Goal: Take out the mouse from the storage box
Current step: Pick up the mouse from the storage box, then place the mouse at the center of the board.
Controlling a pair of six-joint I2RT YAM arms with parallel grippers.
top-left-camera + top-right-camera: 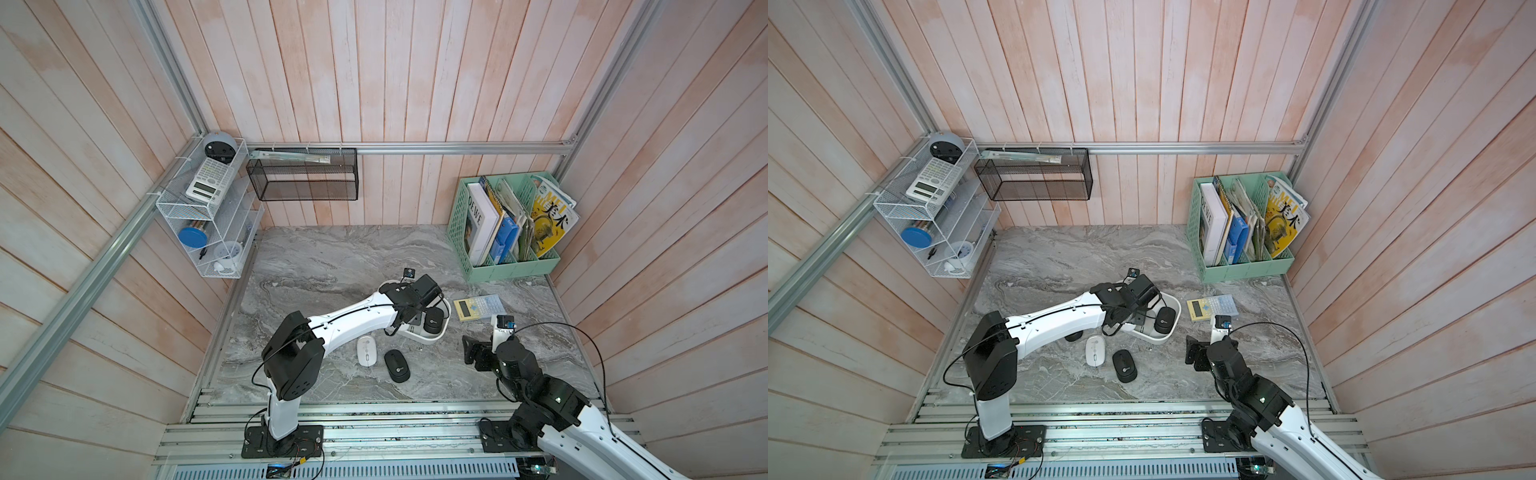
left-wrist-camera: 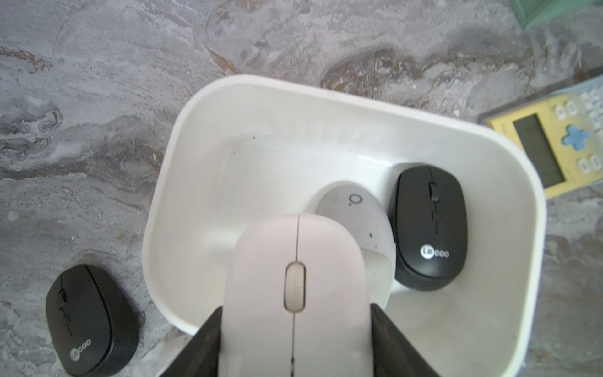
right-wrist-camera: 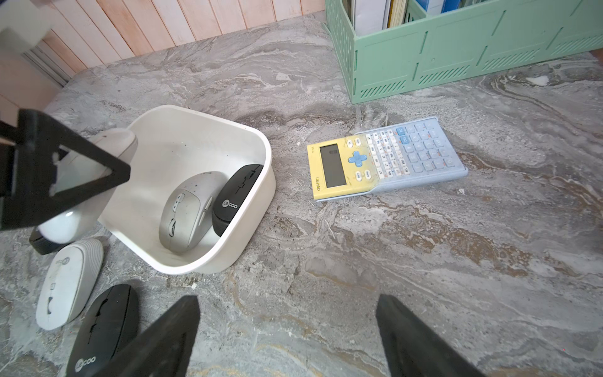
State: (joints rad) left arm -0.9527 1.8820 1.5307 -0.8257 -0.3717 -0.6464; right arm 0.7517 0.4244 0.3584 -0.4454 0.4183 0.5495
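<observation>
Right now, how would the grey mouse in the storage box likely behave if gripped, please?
Probably rigid: the grey mouse looks hard-shelled. Its smooth domed back might slip when squeezed. It lies against the black mouse in the storage box, so lifting may nudge that.

left gripper (image 2: 295,326): only the finger ends show in the left wrist view; in both top views the left arm partly covers it.
pale mouse (image 2: 261,277): rear cut off by the frame edge, outline soft.
grey mouse (image 2: 352,212): button end hidden behind the pale mouse.
storage box (image 1: 428,340): largely under the left arm in both top views.
calculator (image 2: 554,147): keypad end out of frame.
</observation>
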